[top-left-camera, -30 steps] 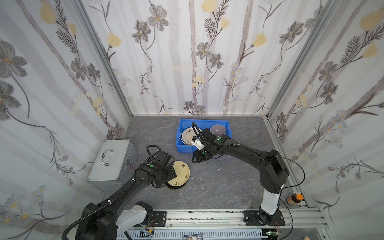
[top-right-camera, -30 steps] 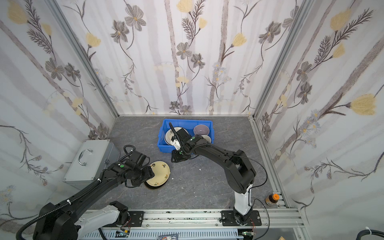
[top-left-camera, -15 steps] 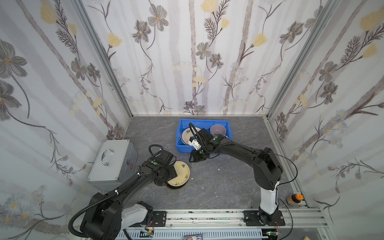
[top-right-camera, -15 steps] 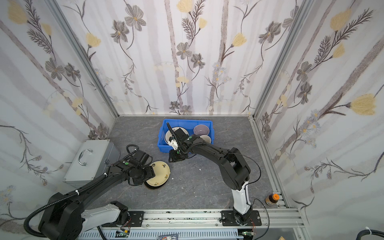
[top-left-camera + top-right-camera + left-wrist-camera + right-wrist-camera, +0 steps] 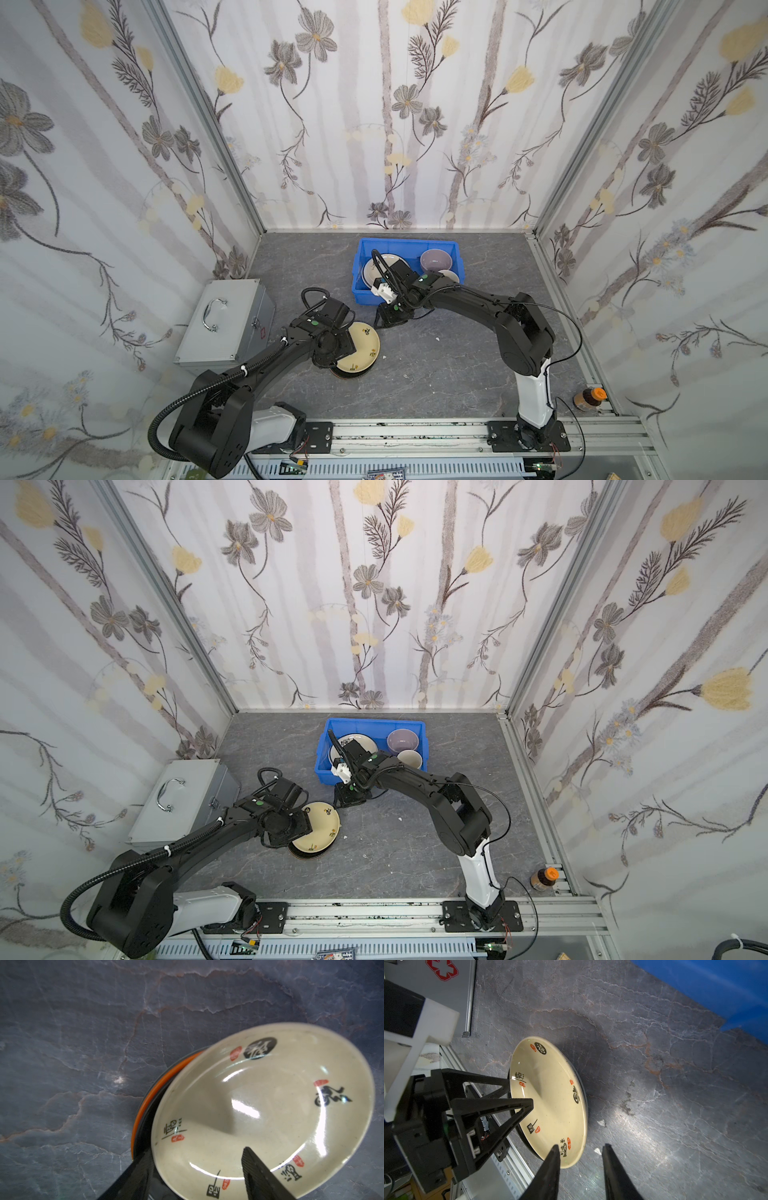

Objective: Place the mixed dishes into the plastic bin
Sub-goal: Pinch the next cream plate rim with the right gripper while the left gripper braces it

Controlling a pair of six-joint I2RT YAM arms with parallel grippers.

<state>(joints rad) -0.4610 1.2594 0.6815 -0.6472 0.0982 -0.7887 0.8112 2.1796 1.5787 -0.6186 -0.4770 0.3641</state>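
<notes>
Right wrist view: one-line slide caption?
Open, empty right gripper hovers by the tilted cream plate while the left gripper has its jaws astride the plate's rim.

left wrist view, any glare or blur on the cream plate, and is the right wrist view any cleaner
Left wrist view: white glare streaks across the glossy cream plate, part of its rim soft. Right wrist view: the plate is sharp, a bright glare patch lies on the stone tabletop, and the white bracket near the lens looks soft.

The left arm [image 5: 266, 361] and right arm [image 5: 478, 303] are matte black, with white base links [image 5: 534, 395], green wrist dots [image 5: 316, 322], looping black cables [image 5: 311, 296] and ribbed, tapering fingers [image 5: 255, 1169].
</notes>
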